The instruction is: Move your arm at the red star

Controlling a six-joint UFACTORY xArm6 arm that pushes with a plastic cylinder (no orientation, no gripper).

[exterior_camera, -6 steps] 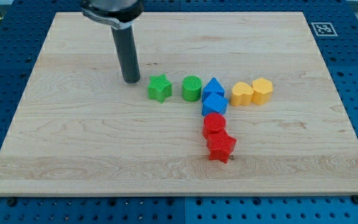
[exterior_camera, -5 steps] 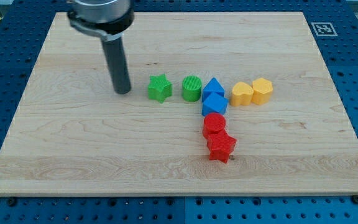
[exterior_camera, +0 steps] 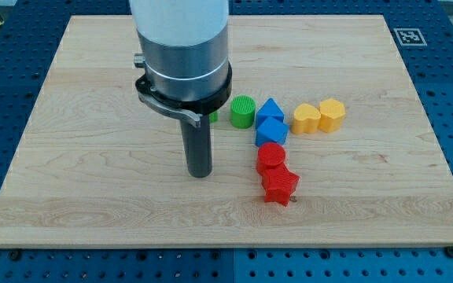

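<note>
The red star point(exterior_camera: 280, 187) lies on the wooden board point(exterior_camera: 85, 181), right of centre toward the view's bottom. A red cylinder point(exterior_camera: 271, 156) touches it just above. My tip point(exterior_camera: 200, 172) rests on the board to the left of the red star, about a hundred pixels away and a little higher in the view. It touches no block. The arm's grey body hides most of the green star; only a sliver shows point(exterior_camera: 213, 115).
Above the red pair stand two blue blocks point(exterior_camera: 270, 122), a green cylinder point(exterior_camera: 242, 112) to their left, and a yellow heart point(exterior_camera: 306, 118) and yellow hexagon point(exterior_camera: 332, 114) to their right. A marker tag point(exterior_camera: 406, 36) sits at the board's top right corner.
My tip has moved from left of the green star down and to the right, closer to the red star. The arm now covers the green star. No block has moved.
</note>
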